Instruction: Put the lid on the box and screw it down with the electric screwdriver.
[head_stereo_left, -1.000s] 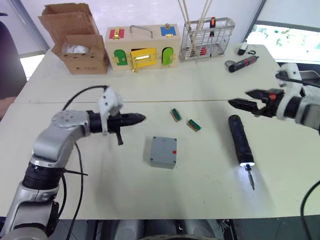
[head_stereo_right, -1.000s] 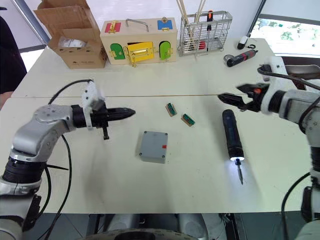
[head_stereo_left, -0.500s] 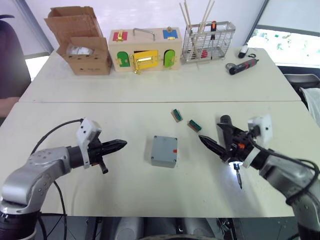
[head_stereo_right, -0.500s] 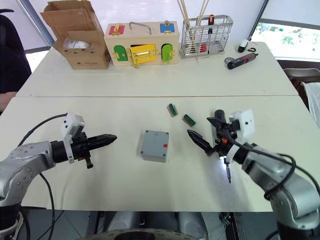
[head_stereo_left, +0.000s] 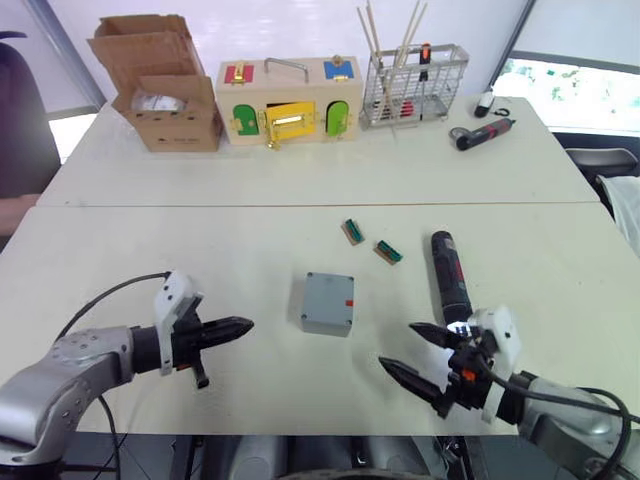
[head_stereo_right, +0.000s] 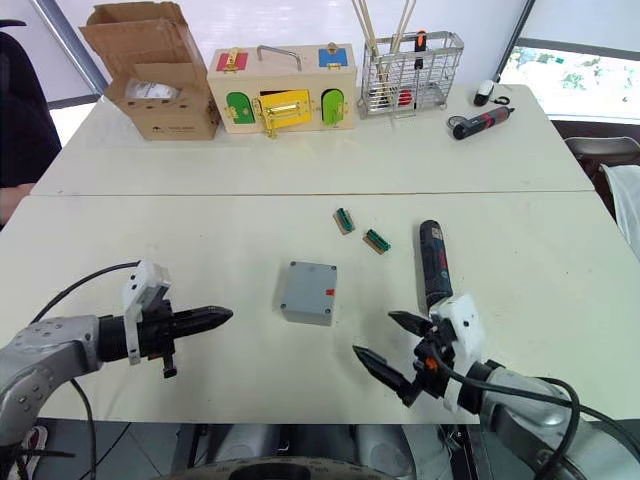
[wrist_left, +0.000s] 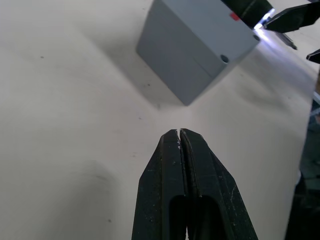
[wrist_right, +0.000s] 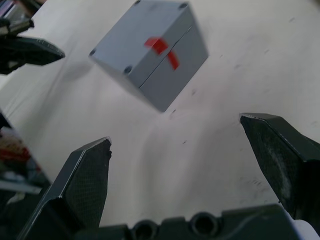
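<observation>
Since the lid already sits on the box (head_stereo_left: 327, 304) mid-bench, I need the screwdriver (head_stereo_left: 449, 279), lying right of it: rigid, smooth, probably top-heavy, best gripped mid-barrel. Right end effector (head_stereo_left: 413, 358) wide open, empty; left end effector (head_stereo_left: 240, 326) closed, empty.

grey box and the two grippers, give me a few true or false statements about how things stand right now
1. The lid sits on the box. True: the right wrist view shows a seam between them.
2. The right gripper holds the electric screwdriver. False: it is open and empty, and the screwdriver lies on the table.
3. The left gripper is shut. True: the left wrist view shows its fingers pressed together.
4. The left gripper touches the box. False: bare table lies between them.
5. The screwdriver stands in the wire basket. False: it lies flat to the robot's right of the box.
</observation>
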